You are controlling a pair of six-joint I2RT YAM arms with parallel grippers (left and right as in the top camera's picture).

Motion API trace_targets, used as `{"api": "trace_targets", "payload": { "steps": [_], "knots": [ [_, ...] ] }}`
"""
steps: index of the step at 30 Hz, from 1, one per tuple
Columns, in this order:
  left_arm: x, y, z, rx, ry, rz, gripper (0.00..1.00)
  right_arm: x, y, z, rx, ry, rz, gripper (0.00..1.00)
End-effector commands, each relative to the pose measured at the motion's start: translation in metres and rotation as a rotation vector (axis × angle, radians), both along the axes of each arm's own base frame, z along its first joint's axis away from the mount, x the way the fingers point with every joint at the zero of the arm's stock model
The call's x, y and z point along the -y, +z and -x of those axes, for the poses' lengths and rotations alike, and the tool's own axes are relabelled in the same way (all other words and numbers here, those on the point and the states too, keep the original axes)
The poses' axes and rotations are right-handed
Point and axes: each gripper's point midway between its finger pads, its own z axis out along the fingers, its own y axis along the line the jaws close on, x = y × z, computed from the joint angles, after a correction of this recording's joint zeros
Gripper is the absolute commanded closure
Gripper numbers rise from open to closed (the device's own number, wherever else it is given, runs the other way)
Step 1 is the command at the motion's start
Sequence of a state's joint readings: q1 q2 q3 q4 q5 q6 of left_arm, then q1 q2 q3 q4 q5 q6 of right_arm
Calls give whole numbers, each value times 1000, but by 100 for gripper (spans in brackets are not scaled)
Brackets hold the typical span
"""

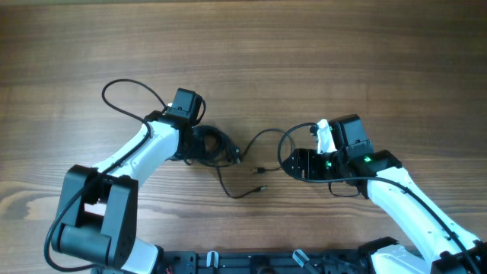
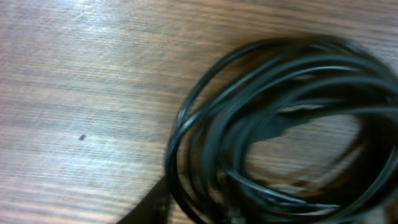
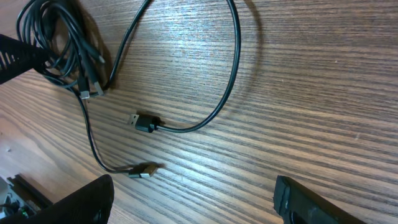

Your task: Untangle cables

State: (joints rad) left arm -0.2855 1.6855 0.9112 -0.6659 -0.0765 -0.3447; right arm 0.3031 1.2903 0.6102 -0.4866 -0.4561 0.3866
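The cables (image 1: 215, 146) lie mostly as a tight black coil at table centre. The left gripper (image 1: 199, 144) sits right at the coil, and its blurred wrist view leaves its jaws impossible to tell. From the coil a black-bodied plug (image 3: 143, 122) and a second plug (image 3: 144, 169) trail toward 5 o'clock. A loose loop arcs toward 3 o'clock, near the right gripper (image 3: 193, 190), whose fingers stand wide apart on nothing.

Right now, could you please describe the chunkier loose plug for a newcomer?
On the wooden table, two loose plugs lie right of the coiled cable bundle. The chunkier plug has a stubby black housing and ends the wide loop; its neighbour is slimmer.
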Motion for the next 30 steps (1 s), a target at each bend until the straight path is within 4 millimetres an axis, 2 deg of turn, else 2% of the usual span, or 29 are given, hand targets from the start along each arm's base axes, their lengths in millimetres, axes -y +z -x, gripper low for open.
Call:
{"api": "trace_targets", "payload": {
  "steps": [1,2,4,6,7,8,9,13,16,18,21,24,30],
  "knots": [
    [5,-7,2,-17,10,44,91,-2,2,-1,2,6,-13,16],
    [5,-6,2,-17,10,44,96,-2,2,0,1,7,-13,15],
    [13,-3,3,-17,-5,86,96,-7,5,1,0,24,-42,16],
    [30,11,0,9,-86,178,96,-12,11,-2,33,63,-59,27],
    [42,25,-3,40,-144,240,96,-11,16,-7,54,76,-47,30],
    [60,51,-7,97,-229,338,96,-8,27,-15,83,90,-3,30],
    [70,67,-7,132,-272,399,96,-7,36,-20,106,111,11,29],
    [98,133,4,276,-384,596,96,-16,84,-43,224,171,1,23],
    [106,149,11,301,-416,659,96,-20,86,-44,236,181,-4,23],
    [119,160,16,300,-454,750,96,-31,89,-42,257,213,-14,22],
    [120,162,16,304,-460,761,96,-47,95,-41,285,237,-39,21],
    [131,172,24,302,-515,846,96,-61,99,-38,313,272,-56,20],
    [155,209,52,290,-684,1112,96,-67,113,-56,403,239,-77,20]
  ]
}}
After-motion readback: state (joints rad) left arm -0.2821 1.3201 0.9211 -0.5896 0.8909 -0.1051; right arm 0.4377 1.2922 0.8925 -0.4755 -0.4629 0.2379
